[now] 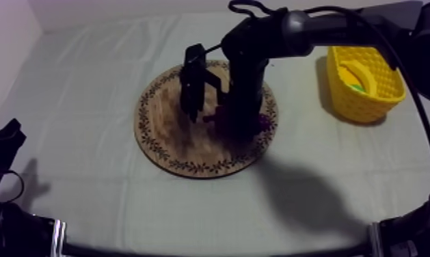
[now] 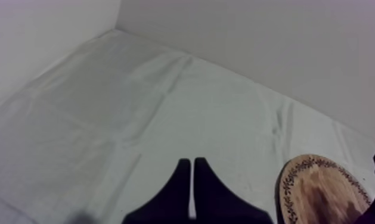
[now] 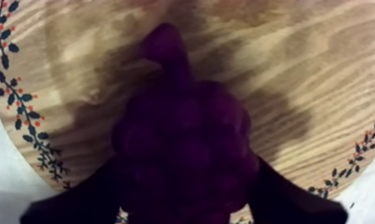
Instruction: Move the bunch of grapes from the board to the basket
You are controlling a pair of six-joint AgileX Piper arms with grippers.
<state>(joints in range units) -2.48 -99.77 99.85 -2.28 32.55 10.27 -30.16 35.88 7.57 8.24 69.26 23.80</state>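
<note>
The purple bunch of grapes [image 3: 183, 137] lies on the round wooden board [image 3: 297, 77], stem end pointing away from the wrist camera. My right gripper [image 3: 185, 179] is down over it, one black finger [image 3: 88, 196] against each flank, closing on the bunch. From above, my right arm comes in from the upper right and stands over the board [image 1: 166, 130], with the right gripper [image 1: 230, 126] low at the grapes [image 1: 217, 117], of which only bits of purple show beside the arm. My left gripper [image 2: 192, 173] rests shut as a narrow wedge over the cloth, low at the table's left side [image 1: 5, 140].
The yellow basket [image 1: 381, 99] stands at the table's far right with something yellow and green inside. The board's patterned rim [image 2: 291, 179] shows to the right of my left gripper. Bare cloth lies between board and basket.
</note>
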